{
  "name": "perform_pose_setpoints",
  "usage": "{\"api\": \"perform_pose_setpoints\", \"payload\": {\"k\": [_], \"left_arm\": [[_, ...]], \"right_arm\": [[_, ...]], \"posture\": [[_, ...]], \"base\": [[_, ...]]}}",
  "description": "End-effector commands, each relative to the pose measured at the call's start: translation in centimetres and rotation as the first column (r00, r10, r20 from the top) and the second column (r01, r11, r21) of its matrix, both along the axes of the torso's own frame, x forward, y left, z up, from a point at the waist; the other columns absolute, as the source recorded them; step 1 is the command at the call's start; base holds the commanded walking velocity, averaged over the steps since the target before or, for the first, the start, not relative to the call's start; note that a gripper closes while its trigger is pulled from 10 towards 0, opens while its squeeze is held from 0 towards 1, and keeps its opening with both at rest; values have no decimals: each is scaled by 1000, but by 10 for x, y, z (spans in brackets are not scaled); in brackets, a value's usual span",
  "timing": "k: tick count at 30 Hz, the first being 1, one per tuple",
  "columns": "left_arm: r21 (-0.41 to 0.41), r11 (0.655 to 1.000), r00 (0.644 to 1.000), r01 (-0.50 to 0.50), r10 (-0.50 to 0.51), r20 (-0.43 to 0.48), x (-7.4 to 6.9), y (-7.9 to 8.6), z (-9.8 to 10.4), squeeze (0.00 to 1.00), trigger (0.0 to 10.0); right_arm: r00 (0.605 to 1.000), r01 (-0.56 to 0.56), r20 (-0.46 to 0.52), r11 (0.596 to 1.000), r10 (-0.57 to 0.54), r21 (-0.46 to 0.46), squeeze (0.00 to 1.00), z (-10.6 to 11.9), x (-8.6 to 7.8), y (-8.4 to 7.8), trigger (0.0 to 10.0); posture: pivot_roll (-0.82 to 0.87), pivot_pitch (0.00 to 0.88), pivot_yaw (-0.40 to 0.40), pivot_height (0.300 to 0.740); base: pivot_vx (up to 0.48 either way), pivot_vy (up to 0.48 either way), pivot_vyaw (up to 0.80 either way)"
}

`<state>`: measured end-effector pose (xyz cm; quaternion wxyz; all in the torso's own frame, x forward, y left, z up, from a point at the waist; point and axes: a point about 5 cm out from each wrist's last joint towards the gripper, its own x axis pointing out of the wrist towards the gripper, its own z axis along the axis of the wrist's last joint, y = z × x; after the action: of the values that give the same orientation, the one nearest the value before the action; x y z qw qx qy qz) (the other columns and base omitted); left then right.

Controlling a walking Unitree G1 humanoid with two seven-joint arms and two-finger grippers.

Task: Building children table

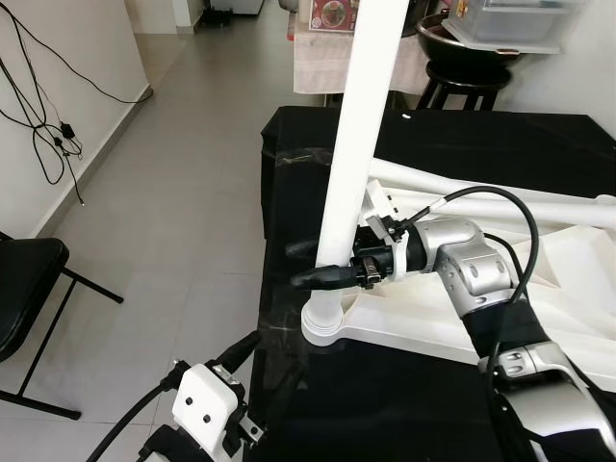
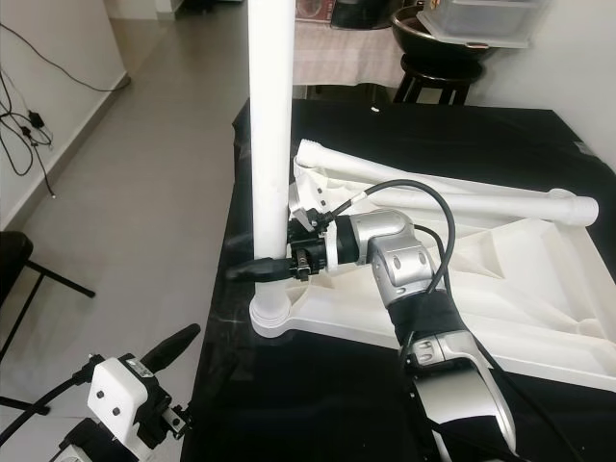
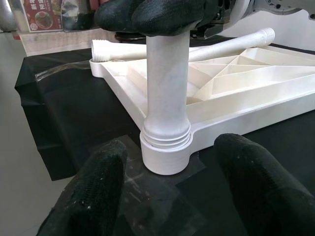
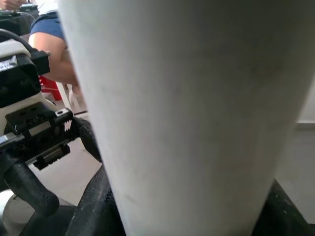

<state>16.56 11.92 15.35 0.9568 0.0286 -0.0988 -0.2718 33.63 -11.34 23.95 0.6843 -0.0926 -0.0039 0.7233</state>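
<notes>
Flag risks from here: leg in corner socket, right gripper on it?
1. Threads still show above the corner socket, so the upright leg looks only partly seated; if the right gripper lets go, it may tilt out.
2. The tabletop corner sits close to the black-covered table's edge; side force could push it off.
3. The left gripper is open and holds nothing, so nothing braces the tabletop.

The upright leg (image 1: pixel 356 125), the lying leg (image 2: pixel 452 200) and the ribbed tabletop (image 2: pixel 539 279) are white. The desk (image 1: pixel 289 173) is covered in black. The right gripper (image 1: pixel 322 276) is black; the floor (image 1: pixel 183 164) is grey-tiled.
</notes>
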Motion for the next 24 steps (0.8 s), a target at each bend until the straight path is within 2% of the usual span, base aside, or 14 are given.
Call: {"api": "perform_pose_setpoints", "payload": {"k": [1, 5, 7, 8, 9, 10, 11, 12, 13, 14, 17, 21, 23, 24], "left_arm": [[-1, 1000, 1000, 3, -3, -8, -1, -2, 0, 0, 10000], [-2, 1000, 1000, 5, -5, -7, 0, -1, -1, 0, 10000], [-1, 1000, 1000, 4, -4, -5, 1, 0, -1, 0, 10000], [-1, 1000, 1000, 4, -4, -5, 1, 0, -1, 0, 10000], [0, 1000, 1000, 3, -3, -4, 1, 0, -1, 0, 10000], [0, 1000, 1000, 3, -3, -4, 1, 0, -1, 0, 10000], [1, 1000, 1000, 1, -1, -4, 1, 1, -1, 0, 10000], [1, 1000, 1000, 1, -1, -4, 1, 1, -1, 0, 10000], [2, 1000, 1000, 0, 0, -2, 2, 1, -1, 0, 10000], [4, 1000, 1000, -1, 1, -2, 3, 2, -1, 0, 10000], [6, 1000, 1000, -1, 1, -2, 4, 2, -2, 0, 10000], [7, 1000, 1000, -3, 4, -4, 5, 2, -3, 0, 10000], [7, 1000, 1000, -3, 4, -4, 5, 2, -3, 0, 10000], [7, 1000, 1000, -9, 9, -3, 5, 2, -3, 0, 10000]], "right_arm": [[1000, -9, -5, 1000, 9, 22, 0, -3, -4, -2, 0], [989, 141, 23, 987, -143, 78, 0, -6, -12, -13, 0], [934, 353, -1, 925, -356, 139, 0, -18, -23, -12, 0], [934, 353, -1, 925, -356, 139, 0, -18, -23, -12, 0], [896, 441, -30, 884, -442, 156, 0, -23, -28, -11, 0], [896, 441, -30, 884, -442, 156, 0, -23, -28, -11, 0], [701, 707, -60, 681, -711, 189, 0, -35, -25, -8, 0], [701, 707, -60, 681, -711, 189, 0, -35, -25, -8, 0], [528, 845, -99, 512, -843, 153, 0, -54, -40, 0, 0], [426, 902, -106, 412, -899, 131, 0, -65, -52, 6, 0], [388, 920, -113, 378, -914, 104, 0, -73, -60, 12, 0], [433, 900, -107, 424, -895, 96, 0, -75, -54, 17, 0], [433, 900, -107, 424, -895, 96, 0, -75, -54, 17, 0], [453, 891, -103, 446, -885, 90, 0, -75, -54, 19, 3255]], "posture": [[16, 171, -69, 740], [2, 166, -70, 740], [3, 165, -79, 740], [3, 165, -79, 740], [3, 165, -79, 740], [3, 165, -79, 740], [6, 162, -84, 740], [6, 162, -84, 740], [16, 164, -70, 740], [26, 154, -58, 740], [24, 149, -56, 740], [33, 136, -74, 740], [33, 136, -74, 740], [33, 135, -74, 740]], "base": [[0, 0, 0], [0, 0, 0], [0, 0, 0], [0, 0, 0], [0, 0, 0], [0, 0, 0], [0, 0, 0], [0, 0, 0], [0, 0, 0], [0, 0, 0], [0, 0, 0], [0, 0, 0], [0, 0, 0], [0, 0, 0]]}}
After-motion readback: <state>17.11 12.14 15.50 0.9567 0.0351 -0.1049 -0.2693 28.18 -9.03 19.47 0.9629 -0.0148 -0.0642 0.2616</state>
